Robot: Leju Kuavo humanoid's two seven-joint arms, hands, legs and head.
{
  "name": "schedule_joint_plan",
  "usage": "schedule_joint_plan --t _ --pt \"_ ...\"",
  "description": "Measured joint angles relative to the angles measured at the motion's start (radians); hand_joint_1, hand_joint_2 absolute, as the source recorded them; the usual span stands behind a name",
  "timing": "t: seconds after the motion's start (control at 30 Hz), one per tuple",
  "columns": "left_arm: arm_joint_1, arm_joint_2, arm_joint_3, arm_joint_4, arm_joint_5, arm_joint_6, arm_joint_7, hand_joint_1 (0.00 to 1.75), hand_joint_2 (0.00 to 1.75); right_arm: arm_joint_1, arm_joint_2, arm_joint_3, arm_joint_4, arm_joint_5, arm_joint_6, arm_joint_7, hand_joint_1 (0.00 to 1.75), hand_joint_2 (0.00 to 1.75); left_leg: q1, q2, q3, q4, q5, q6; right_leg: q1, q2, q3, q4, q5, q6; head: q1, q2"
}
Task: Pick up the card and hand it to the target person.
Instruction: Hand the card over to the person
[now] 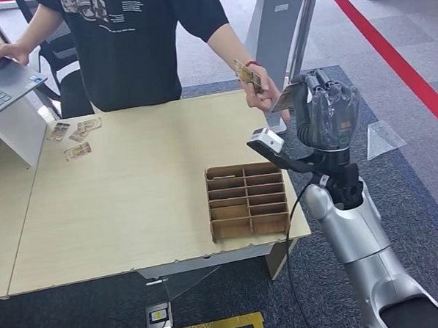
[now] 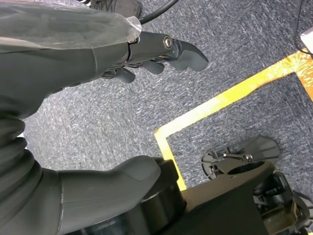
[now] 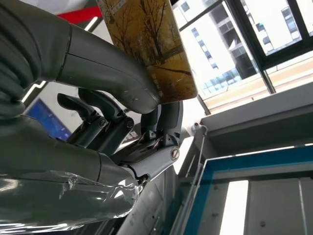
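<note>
Head view: pale table (image 1: 125,206), grey carpet (image 1: 403,139).

This looks like an office used as a robot test room. A light wooden desk (image 1: 124,191) stands on grey-blue carpet (image 1: 412,190), and an open laptop (image 1: 2,83) sits at the desk's far left corner. Behind the desk there is a black office chair (image 1: 61,58) and a person in a black shirt (image 1: 127,44). Yellow tape (image 1: 214,327) and a red line (image 1: 388,52) mark the floor near the desk. The right wrist view shows large windows (image 3: 258,34) with city buildings outside.
</note>
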Motion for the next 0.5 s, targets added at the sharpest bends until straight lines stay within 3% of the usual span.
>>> schedule_joint_plan --t 0.3,0.5 --pt "0.001 -0.004 0.0 0.0 0.005 0.005 0.0 0.0 1.75 -0.085 0.155 -0.156 0.205 -0.146 -0.007 -0.217 1.75 1.75 0.0 0.0 0.0 0.0 0.0 0.0 0.0 0.0 0.0 0.0 0.0 0.0 0.0 0.0" --pt "0.003 -0.004 0.0 0.0 0.017 0.012 -0.004 0.0 1.75 -0.133 0.227 -0.226 0.289 -0.111 -0.008 -0.24 1.75 1.75 0.0 0.0 0.0 0.0 0.0 0.0 0.0 0.0 -0.001 0.0 0.0 0.0 0.0 0.0"
